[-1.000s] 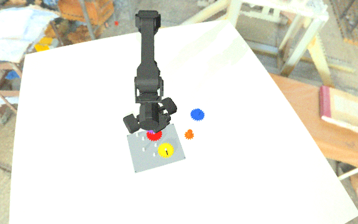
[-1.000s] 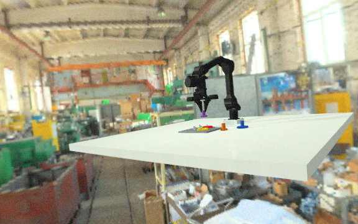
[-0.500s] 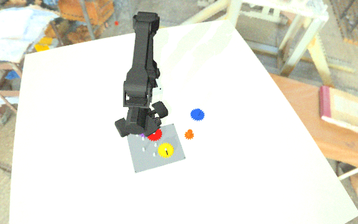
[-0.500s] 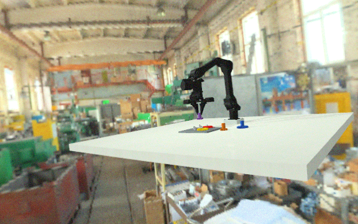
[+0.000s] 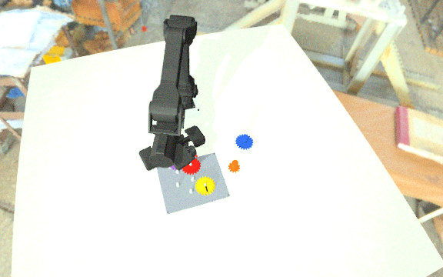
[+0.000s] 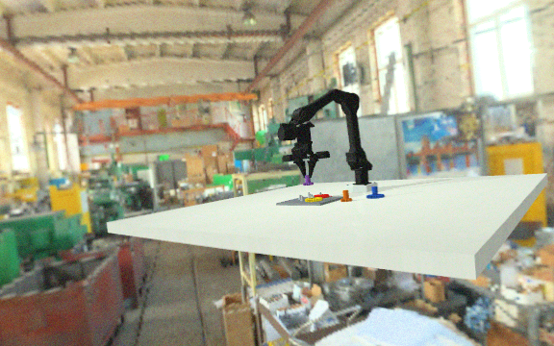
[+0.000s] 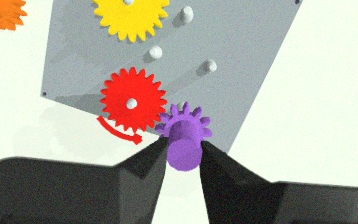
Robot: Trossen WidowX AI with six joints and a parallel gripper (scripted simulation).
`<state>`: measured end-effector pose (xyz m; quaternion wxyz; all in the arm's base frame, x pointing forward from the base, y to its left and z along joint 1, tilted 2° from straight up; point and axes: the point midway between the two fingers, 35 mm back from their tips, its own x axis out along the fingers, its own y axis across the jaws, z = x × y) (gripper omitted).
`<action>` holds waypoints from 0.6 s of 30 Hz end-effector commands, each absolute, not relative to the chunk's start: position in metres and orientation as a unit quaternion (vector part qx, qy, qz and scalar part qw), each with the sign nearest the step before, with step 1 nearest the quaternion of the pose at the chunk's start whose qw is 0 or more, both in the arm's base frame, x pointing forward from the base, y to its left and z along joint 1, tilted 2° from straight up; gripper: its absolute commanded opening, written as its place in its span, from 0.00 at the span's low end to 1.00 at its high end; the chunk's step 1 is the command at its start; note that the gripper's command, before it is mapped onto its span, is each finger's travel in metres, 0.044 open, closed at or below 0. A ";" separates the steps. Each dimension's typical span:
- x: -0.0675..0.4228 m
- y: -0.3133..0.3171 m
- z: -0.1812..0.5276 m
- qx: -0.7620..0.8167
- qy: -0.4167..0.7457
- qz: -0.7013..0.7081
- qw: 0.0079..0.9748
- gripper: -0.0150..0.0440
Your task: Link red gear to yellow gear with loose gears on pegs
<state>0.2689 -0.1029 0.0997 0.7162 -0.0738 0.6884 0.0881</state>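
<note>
My gripper [image 7: 184, 145] [image 6: 308, 175] is shut on the handle of the purple gear [image 7: 184, 131] [image 6: 308, 181] [image 5: 173, 168] and holds it above the board's edge beside the red gear. The red gear [image 5: 191, 166] [image 7: 133, 100] [image 6: 323, 196] and the yellow gear [image 5: 204, 187] [image 7: 131, 17] [image 6: 314, 199] sit on pegs of the grey board [image 5: 173, 201] [image 7: 250, 30] [image 6: 287, 203]. Bare pegs [image 7: 155, 52] [image 7: 210, 65] [image 7: 186, 15] stand between and beside them. One more peg [image 7: 180, 105] shows partly behind the purple gear. In the top view the arm hides part of the board.
The orange gear [image 5: 234, 166] [image 6: 346, 196] [image 7: 5, 12] stands on the table [image 5: 302, 192] [image 6: 258, 231] beside the board. The blue gear [image 5: 244, 141] [image 6: 375, 193] stands farther off, nearer the arm's base. The red arrow [image 7: 120, 132] curves beside the red gear.
</note>
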 end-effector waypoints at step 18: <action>0.269 -0.102 0.092 -0.121 0.680 0.136 0.710 0.25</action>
